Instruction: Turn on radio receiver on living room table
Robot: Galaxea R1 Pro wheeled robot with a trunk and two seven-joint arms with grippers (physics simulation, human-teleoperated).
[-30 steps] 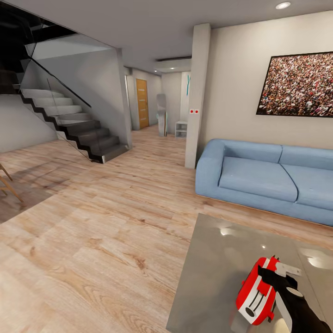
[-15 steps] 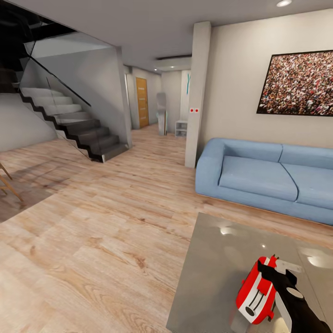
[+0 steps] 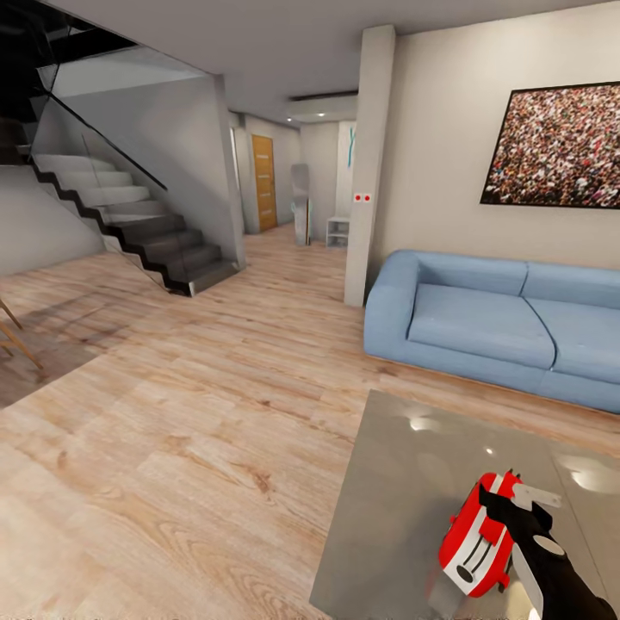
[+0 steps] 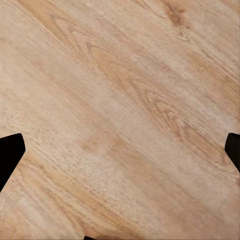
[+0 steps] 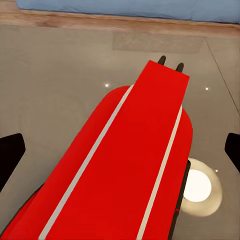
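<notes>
My right jaws (image 5: pixel 120 150) are spread wide over the red radio (image 3: pixel 476 534), which sits near the table's (image 3: pixel 387 499) near-left edge. My left jaws (image 4: pixel 120 150) are spread above open wood floor (image 3: pixel 172 413).

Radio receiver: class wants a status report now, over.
Right tool open, over radio receiver. Receiver on table. Left tool open above floor. Nothing blocking.

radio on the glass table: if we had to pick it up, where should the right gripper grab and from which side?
Probably across the thin body of the radio, coming from above as the right gripper is placed now. It stands on edge on the table, so its two broad flat sides face outward and suit the fingers. Its narrow striped top edge faces the wrist camera. Avoid the dial face.
</notes>
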